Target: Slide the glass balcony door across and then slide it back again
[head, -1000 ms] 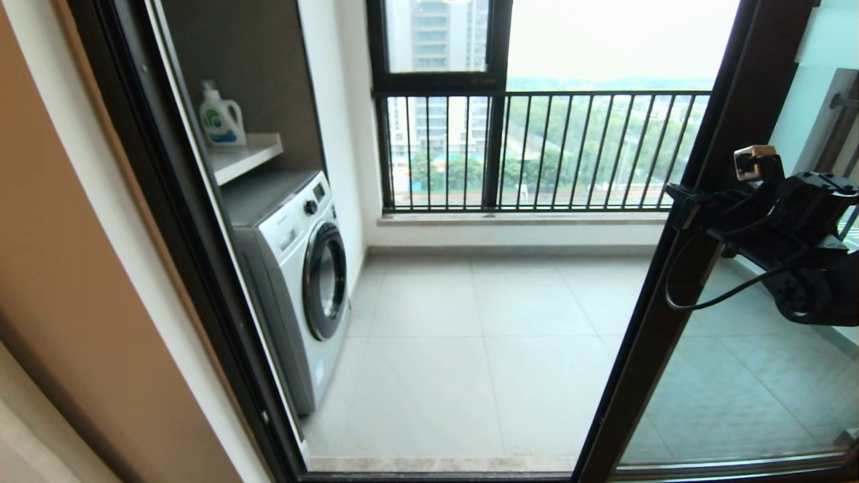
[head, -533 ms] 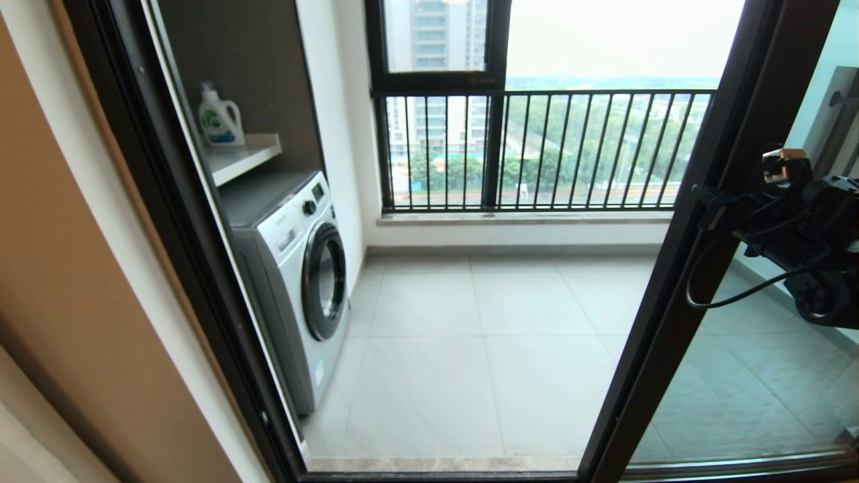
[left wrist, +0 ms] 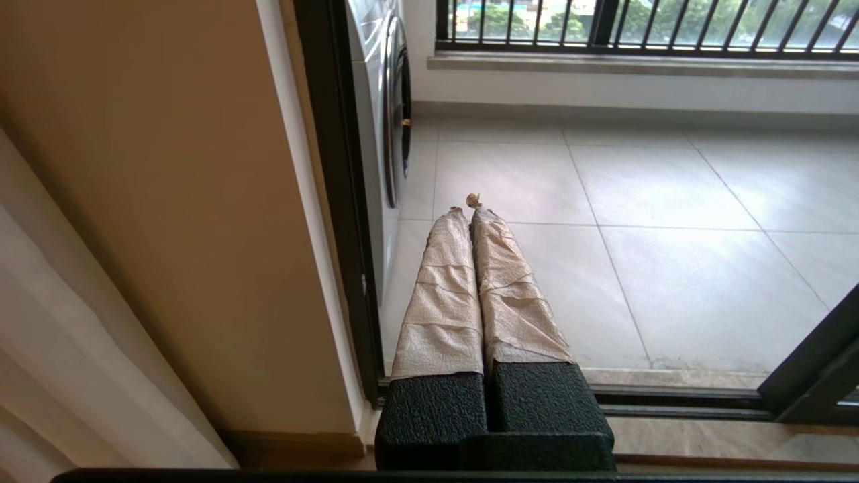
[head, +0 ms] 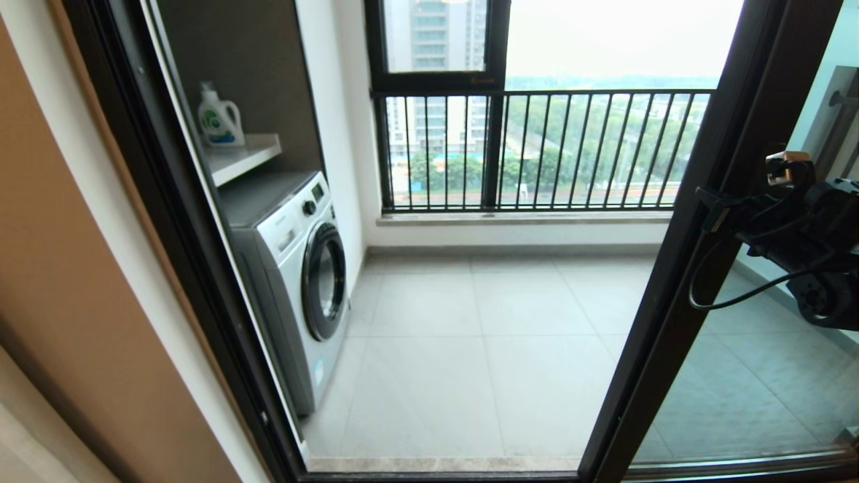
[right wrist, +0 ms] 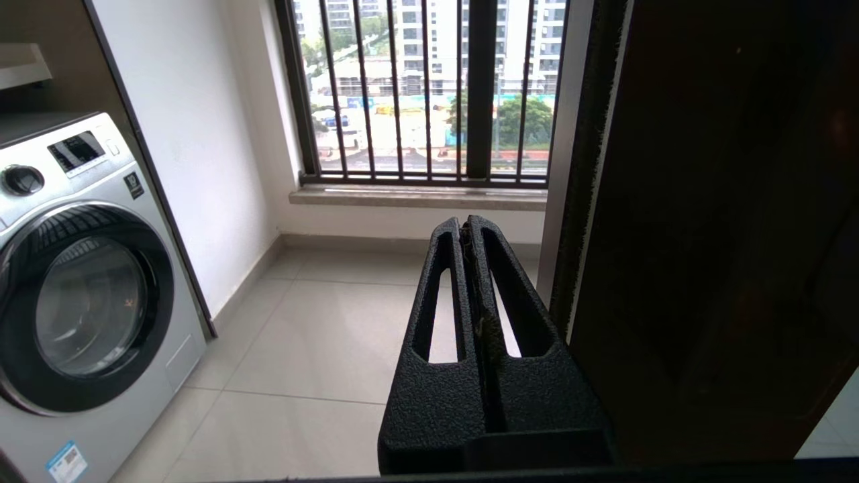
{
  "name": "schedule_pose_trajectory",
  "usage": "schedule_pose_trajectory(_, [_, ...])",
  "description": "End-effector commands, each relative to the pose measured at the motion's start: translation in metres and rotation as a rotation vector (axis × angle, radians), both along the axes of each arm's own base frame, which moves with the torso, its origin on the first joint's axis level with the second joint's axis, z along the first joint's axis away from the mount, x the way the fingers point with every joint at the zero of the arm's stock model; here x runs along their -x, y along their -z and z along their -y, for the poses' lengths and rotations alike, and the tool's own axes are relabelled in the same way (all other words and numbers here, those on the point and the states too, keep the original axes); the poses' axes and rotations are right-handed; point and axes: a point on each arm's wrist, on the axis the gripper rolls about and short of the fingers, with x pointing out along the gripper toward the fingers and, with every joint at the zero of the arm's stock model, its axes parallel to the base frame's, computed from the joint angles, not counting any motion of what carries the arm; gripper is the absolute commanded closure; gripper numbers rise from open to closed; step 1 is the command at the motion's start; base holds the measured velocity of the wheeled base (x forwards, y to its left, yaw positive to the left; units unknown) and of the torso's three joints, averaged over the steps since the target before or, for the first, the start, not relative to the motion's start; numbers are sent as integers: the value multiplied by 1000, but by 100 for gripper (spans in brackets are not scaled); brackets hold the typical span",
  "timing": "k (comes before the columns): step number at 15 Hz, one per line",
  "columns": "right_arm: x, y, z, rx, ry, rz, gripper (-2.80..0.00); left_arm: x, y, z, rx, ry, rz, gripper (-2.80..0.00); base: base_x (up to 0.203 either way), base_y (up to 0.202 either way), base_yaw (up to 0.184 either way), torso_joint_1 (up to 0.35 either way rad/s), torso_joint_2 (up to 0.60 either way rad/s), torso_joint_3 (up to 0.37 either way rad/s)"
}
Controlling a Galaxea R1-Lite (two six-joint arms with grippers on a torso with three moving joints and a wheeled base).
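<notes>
**Right arm on the door edge**

Right gripper (right wrist: 470,231), jaws pressed together and empty, sits just beside the glass balcony door (head: 678,295); its upright frame runs alongside the fingers. Left gripper (left wrist: 470,204), also closed, hangs well away

left end effector (left wrist: 470,204): tan-wrapped fingers, black base | right end effector (right wrist: 464,231): black slotted fingers, black cable

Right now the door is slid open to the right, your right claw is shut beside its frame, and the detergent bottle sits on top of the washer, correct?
Not quite: the detergent bottle sits on the shelf above the washer, per the head view. The door and right claw are as you say.
</notes>
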Motion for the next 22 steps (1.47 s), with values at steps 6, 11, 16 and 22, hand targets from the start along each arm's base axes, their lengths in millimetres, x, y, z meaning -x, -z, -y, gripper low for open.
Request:
schedule_pose_trajectory(6, [38, -25, -30, 10, -71, 18, 0, 0, 0, 0, 0, 0, -1, 0, 0, 0, 0, 0, 0, 0])
schedule_pose_trajectory(11, [94, -33, -72, -5, -159, -15, 0, 0, 0, 0, 0, 0, -1, 0, 0, 0, 0, 0, 0, 0])
schedule_pose_trajectory(16, [172, -63, -101, -30, -232, 81, 0, 0, 0, 0, 0, 0, -1, 0, 0, 0, 0, 0, 0, 0])
schedule_pose_trajectory(22, [310, -97, -119, -1, -262, 223, 0, 0, 0, 0, 0, 0, -1, 0, 0, 0, 0, 0, 0, 0])
